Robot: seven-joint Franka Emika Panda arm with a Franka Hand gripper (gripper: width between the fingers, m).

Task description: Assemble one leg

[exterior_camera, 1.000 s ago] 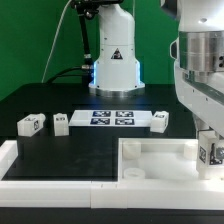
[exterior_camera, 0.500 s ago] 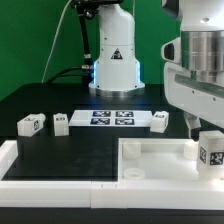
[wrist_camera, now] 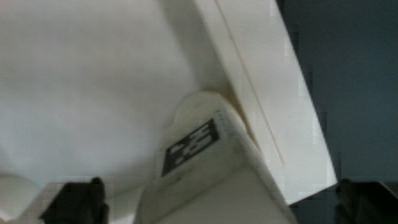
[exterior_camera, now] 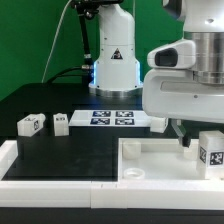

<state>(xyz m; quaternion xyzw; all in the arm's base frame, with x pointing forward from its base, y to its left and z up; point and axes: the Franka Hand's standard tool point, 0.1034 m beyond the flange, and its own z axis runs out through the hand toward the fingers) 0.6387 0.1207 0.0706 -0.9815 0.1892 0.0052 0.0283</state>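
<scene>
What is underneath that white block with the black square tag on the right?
The leg stands on the near right corner of the big white tabletop. The wrist view shows its tag against that white surface. Whether a socket lies beneath it is hidden. The gripper hangs beside it.

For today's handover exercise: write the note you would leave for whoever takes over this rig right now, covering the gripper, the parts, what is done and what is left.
Gripper: in the wrist view its fingers stand apart, holding nothing, beside a leg.
That leg stands on the tabletop at the exterior view's right, tag facing the camera.
Two more legs lie loose on the table at the exterior view's left, beside the marker board.
Done: one leg is standing on the tabletop; whether it is fully fixed I cannot tell.
Left: check its seating.
</scene>
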